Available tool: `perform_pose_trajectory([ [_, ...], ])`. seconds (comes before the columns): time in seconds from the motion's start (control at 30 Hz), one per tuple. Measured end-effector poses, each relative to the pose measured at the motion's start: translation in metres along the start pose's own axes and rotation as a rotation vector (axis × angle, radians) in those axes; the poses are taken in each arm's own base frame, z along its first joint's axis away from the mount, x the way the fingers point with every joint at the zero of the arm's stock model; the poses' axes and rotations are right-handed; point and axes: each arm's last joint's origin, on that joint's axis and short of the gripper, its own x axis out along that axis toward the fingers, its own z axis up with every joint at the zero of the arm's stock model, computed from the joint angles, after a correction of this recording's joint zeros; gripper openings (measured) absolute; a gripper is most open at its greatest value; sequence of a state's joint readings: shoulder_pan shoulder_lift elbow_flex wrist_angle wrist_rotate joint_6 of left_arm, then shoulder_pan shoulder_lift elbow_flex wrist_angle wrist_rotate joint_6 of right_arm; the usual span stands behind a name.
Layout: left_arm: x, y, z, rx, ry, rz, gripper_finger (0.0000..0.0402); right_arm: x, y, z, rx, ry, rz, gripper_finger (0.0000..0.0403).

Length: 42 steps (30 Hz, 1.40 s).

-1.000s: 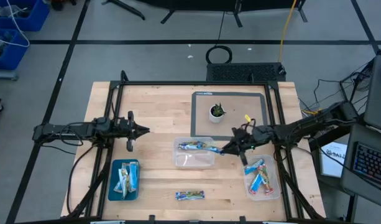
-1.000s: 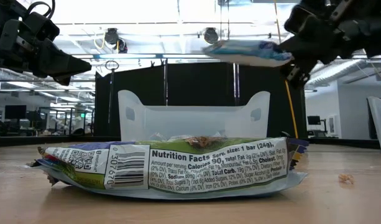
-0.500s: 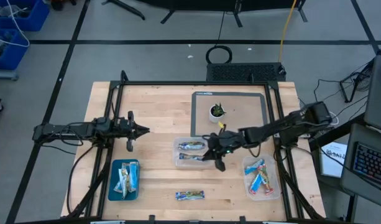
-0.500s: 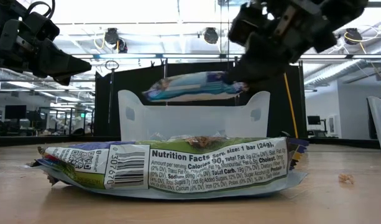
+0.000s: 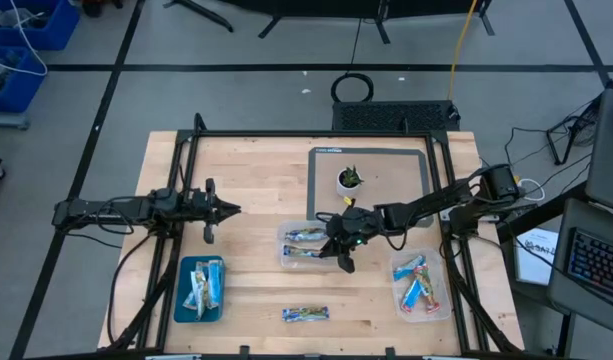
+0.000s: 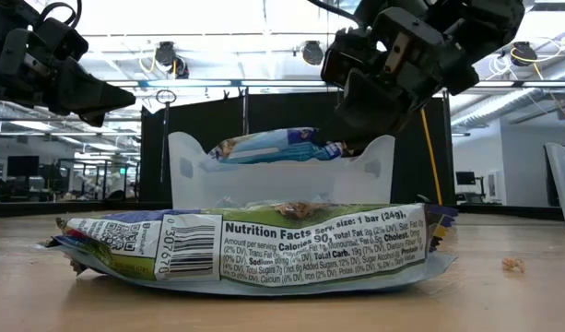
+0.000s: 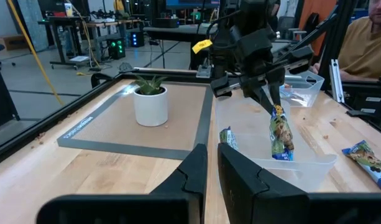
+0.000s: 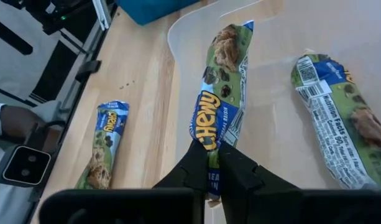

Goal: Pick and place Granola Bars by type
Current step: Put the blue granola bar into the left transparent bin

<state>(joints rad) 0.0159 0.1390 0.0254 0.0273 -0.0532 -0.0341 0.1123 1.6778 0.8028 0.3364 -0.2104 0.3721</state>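
Observation:
My right gripper point(image 5: 338, 243) is over the clear centre tub point(image 5: 286, 262), shut on a green-and-blue patterned granola bar point(image 8: 219, 106) that reaches into the tub. A second patterned bar point(image 8: 336, 118) lies flat on the tub floor. A third point(image 5: 304, 314) lies on the table near the near edge. The blue tray point(image 5: 182, 300) and the right clear tub point(image 5: 444, 305) each hold several bars. My left gripper point(image 5: 233, 210) waits shut above the table's left half, touching nothing. My right gripper pinches the patterned bar by its near end point(image 8: 210, 154) between the two fingers point(image 8: 196, 163). The fingers slant down from the table's right and lie along the bar. The bar tilts down ahead of them with its free end point(image 7: 281, 152) inside the tub; whether that end touches the floor I cannot tell.
A small white pot with a green plant point(image 5: 348, 180) stands on a grey mat point(image 5: 411, 200) beyond the centre tub. Black frame rails run along the table's edges. A person sits past the table's near edge. Bare wood lies between the blue tray and the centre tub.
My right gripper has carried the bar from the table's right side toward the left, over the centre tub, and then down. The bar, first level and well above the tub, now tips down into it. The gripper has stayed shut on it.

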Motion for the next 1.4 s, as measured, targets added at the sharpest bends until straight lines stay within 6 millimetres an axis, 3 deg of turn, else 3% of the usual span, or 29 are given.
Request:
perform_pose_trajectory([
  [0.37, 0.000, 0.000, 0.000, 0.000, 0.000, 0.000, 0.0042, -0.002, 0.001, 0.002, -0.005, -0.015, 0.008, 0.0027],
  [0.83, 0.000, 0.000, 0.000, 0.000, 0.000, 0.000, 0.0042, -0.002, 0.002, 0.005, -0.019, -0.056, 0.016, 0.0109],
  [1.07, 0.000, 0.000, 0.000, 0.000, 0.000, 0.000, 0.0042, -0.003, 0.003, 0.009, -0.046, -0.101, 0.006, 0.0123],
  [1.2, 0.000, 0.000, 0.000, 0.000, 0.000, 0.000, 0.0042, -0.012, 0.018, 0.017, -0.104, -0.142, 0.075, 0.0123],
  [1.4, 0.000, 0.000, 0.000, 0.000, 0.000, 0.000, 0.0042, -0.037, 0.062, 0.025, -0.265, -0.233, 0.216, 0.0122],
])
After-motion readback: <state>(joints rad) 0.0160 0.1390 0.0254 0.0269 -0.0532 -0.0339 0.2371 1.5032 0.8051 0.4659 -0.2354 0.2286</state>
